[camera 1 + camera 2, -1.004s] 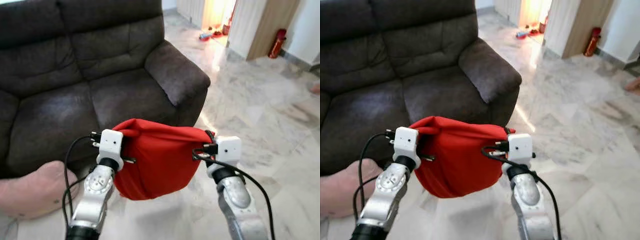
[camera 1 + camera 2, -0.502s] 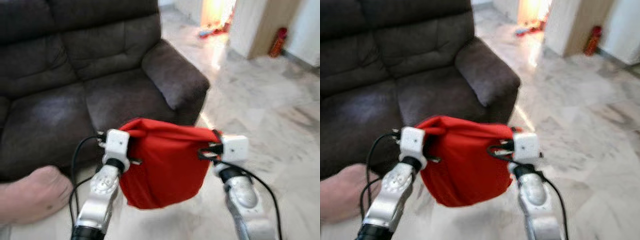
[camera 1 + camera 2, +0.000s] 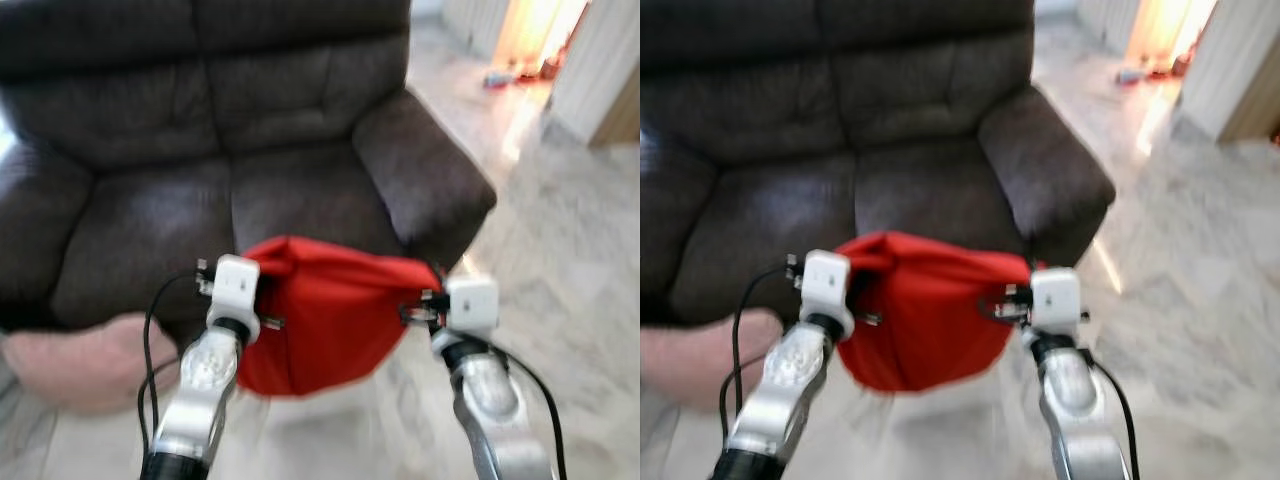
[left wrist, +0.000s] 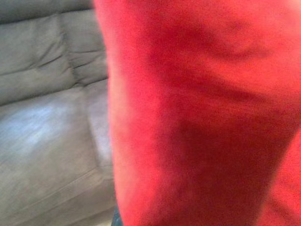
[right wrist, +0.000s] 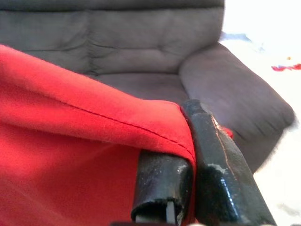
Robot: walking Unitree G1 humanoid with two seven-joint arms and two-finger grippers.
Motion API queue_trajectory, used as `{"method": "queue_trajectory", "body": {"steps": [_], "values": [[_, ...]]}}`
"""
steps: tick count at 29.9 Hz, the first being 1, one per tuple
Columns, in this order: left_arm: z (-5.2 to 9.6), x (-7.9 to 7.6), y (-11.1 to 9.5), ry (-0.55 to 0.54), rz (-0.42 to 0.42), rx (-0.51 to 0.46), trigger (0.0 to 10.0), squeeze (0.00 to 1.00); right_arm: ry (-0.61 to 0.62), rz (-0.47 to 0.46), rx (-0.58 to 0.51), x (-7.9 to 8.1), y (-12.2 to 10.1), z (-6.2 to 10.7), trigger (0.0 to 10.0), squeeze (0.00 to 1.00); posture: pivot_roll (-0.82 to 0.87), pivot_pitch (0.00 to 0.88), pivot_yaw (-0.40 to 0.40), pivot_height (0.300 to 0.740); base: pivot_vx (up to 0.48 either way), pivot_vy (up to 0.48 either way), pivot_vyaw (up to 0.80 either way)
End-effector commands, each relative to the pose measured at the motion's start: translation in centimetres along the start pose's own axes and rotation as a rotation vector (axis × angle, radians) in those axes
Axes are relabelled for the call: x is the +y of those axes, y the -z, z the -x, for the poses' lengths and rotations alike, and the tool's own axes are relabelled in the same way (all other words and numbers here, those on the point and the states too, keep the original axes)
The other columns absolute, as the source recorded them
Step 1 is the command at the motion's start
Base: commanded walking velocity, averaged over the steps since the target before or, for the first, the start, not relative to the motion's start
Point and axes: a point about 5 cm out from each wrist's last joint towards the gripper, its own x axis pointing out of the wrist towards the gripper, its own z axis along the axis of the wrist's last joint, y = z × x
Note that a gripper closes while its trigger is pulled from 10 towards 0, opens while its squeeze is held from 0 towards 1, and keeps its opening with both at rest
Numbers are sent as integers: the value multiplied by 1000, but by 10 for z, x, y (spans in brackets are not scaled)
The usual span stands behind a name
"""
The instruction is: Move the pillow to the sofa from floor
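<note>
Dark brown fabric sofa [image 3: 250,150] ahead on pale marble floor [image 3: 580,250]. Eye views: red fabric pillow [image 3: 330,315] hangs airborne between left gripper [image 3: 262,322] and right gripper [image 3: 412,312]. Left wrist: grip hidden by pillow, cannot tell. Right wrist: black fingers [image 5: 221,179] pinch pillow's seam.

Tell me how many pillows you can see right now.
2. The red pillow hangs between the left gripper and right gripper, before the sofa. A pink pillow lies on the floor at the robot's left.
</note>
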Motion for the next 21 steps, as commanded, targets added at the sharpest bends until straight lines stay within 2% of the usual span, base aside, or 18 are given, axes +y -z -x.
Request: {"method": "queue_trajectory", "body": {"steps": [1, 19, 21], "values": [[0, 12, -9, -43, -10, -45, 10000, 0, -27, -8, -107, 9, -22, -5, 10000, 0, -142, 76, 36, 739, 274, 0, 706], [1, 12, -9, -42, -10, -46, 10000, 0, 21, -68, -93, 4, -22, -7, 10000, 0, -139, 82, 36, 739, 275, 0, 0], [1, 12, -9, -42, -10, -45, 10000, 0, 30, -80, -88, 3, -21, -8, 10000, 0, -140, 83, 37, 739, 277, 0, -800]]}}
